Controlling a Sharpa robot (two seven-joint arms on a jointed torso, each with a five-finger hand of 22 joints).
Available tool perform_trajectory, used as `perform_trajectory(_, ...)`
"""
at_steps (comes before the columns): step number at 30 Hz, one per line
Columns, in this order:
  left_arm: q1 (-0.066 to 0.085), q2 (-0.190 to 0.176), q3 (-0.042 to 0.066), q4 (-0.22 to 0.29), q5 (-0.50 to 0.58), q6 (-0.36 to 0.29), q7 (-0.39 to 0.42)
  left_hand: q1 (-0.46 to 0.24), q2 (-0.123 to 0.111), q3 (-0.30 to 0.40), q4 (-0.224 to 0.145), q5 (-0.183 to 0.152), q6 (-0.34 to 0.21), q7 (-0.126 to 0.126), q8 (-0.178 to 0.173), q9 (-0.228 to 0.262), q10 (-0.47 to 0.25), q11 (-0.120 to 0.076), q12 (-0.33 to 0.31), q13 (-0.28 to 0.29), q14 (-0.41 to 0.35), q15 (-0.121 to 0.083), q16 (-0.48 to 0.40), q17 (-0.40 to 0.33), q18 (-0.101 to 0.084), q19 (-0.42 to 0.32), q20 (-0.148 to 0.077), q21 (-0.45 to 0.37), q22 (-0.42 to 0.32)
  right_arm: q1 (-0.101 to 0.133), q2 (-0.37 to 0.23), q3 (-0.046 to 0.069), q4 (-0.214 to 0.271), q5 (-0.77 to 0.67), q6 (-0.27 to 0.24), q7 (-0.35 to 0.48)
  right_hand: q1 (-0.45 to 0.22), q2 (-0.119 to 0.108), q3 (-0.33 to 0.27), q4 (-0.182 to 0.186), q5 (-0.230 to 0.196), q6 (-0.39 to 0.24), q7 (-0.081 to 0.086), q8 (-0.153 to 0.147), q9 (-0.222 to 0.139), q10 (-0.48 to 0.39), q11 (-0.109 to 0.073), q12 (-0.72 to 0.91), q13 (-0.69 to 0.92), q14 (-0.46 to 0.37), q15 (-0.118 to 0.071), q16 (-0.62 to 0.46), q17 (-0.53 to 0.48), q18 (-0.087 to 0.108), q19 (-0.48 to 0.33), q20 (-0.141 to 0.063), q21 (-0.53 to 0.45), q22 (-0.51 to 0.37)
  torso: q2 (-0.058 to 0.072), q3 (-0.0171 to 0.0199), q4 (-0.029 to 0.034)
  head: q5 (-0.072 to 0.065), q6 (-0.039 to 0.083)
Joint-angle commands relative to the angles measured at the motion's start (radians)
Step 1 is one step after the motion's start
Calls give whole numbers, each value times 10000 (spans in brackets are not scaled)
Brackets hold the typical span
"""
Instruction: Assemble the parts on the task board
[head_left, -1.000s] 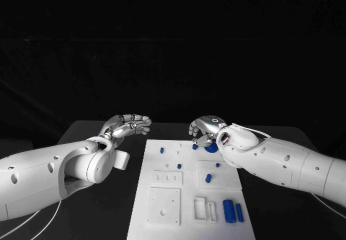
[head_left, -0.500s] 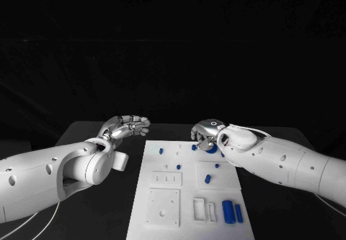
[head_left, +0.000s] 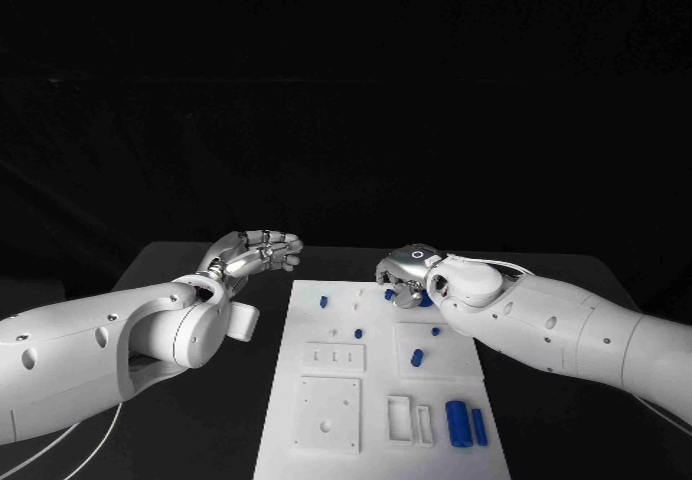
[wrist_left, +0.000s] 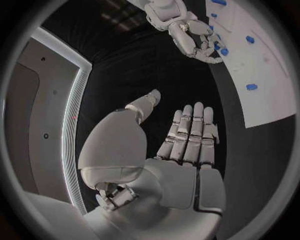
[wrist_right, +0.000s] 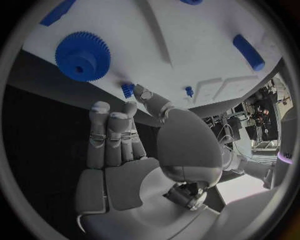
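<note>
left hand open, task board beyond

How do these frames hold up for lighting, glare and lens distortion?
Head view: evenly lit, black background, the white task board bright but readable, no glare. Left wrist view: strong fisheye, the board's straight edge bends. Right wrist view: same bending; the blue gear is sharp, the right robot hand looms large.

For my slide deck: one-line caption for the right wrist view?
Right hand reaching toward a small blue part at the task board edge, beside a large blue gear.
</note>
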Motion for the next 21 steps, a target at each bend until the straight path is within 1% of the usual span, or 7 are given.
perform_trajectory(1,18,22,11,10,-42,171,56,-68,2,-5,-79,9,69,157,-38,-17,37,-34,-47,-15,-60,17,-54,-12,173,7,83,-54,15,-6,37,-78,-78,-534,215,102,25,-10,67,-16,-12,57,-17,-10,19,-76,-2,71,31,-51,-41,51,20,303,21,-20,55,183,0,-7,-5,16,-16)
perform_trajectory(3,18,25,11,7,-42,172,54,-70,2,-4,-80,9,69,158,-39,-17,35,-33,-48,-15,-59,17,-54,-11,173,7,83,-55,16,-23,58,-107,-118,-604,232,94,48,-4,89,-22,-25,126,-6,29,38,-106,6,105,44,-56,-34,56,24,303,11,-19,61,181,2,-8,-8,17,-17)
perform_trajectory(12,18,26,11,13,-42,186,46,-78,7,0,-87,9,67,163,-41,-19,30,-28,-50,-16,-55,18,-55,-10,171,6,83,-56,18,-41,85,-158,-238,-734,432,58,125,13,166,-28,-35,246,8,88,70,-130,19,207,72,-59,-18,70,35,303,-4,-7,88,182,-1,-9,-6,29,-57)
perform_trajectory(16,18,27,11,10,-42,198,39,-83,7,1,-90,9,67,165,-41,-19,28,-26,-51,-16,-54,18,-56,-10,171,5,84,-56,19,-45,105,-165,-296,-796,423,1,154,20,204,-29,-35,275,9,99,76,-134,21,248,83,-60,-15,74,37,303,-13,-1,97,182,-6,-4,-23,41,-70)
perform_trajectory(21,18,28,11,12,-42,207,25,-87,9,2,-91,9,67,167,-42,-20,26,-24,-52,-16,-53,18,-57,-9,170,5,84,-56,19,-45,130,-166,-357,-822,432,-9,146,56,251,-11,-45,330,24,122,87,-144,32,290,90,-60,-5,79,40,303,-15,11,108,181,-6,-3,-20,36,-74)
